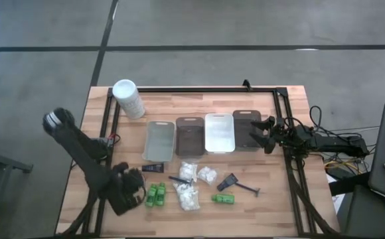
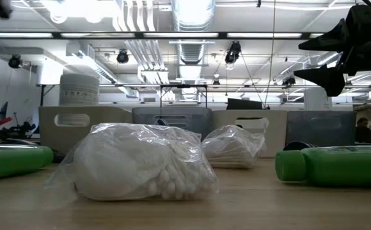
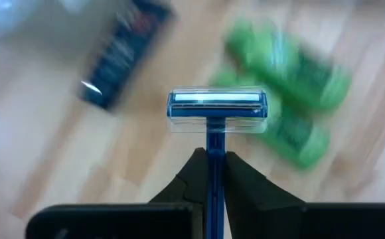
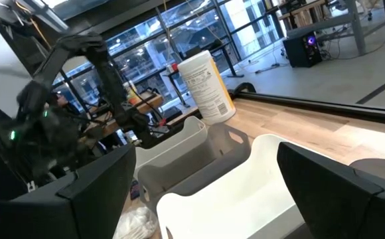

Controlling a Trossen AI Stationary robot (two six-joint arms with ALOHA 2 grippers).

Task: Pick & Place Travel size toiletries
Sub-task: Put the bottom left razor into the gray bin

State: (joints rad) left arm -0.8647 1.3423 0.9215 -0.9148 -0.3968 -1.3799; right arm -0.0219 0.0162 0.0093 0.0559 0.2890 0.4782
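A: I've got the left gripper [image 1: 134, 182] low over the near-left part of the table [image 1: 279, 199], fingers pinched together on the thin handle of a blue razor [image 3: 217, 109]. In the left wrist view the razor head stands clear above the fingertips [image 3: 192, 174], off the wood.

B: What sits under it?

A: A short black tube [image 1: 153, 168] just on the far side, and a cluster of green bottles [image 1: 155, 194] right beside the gripper. To their right lie three white crinkly packets [image 1: 187, 196], and a second razor [image 1: 179, 180] shows between them. One more green bottle [image 1: 224, 198] lies alone further right, and a dark razor [image 1: 237, 184] just beyond that.

B: And the right arm?

A: The right gripper [image 1: 264, 132] hangs above the far-right side, by the darkest tray [image 1: 240, 116], fingers spread wide, holding nothing.

B: The trays?

A: Four in a row along the far side: grey tray [image 1: 158, 141], brown tray [image 1: 190, 136], white tray [image 1: 220, 132], then the dark one. A tall white container [image 1: 128, 98] stands at the far left.
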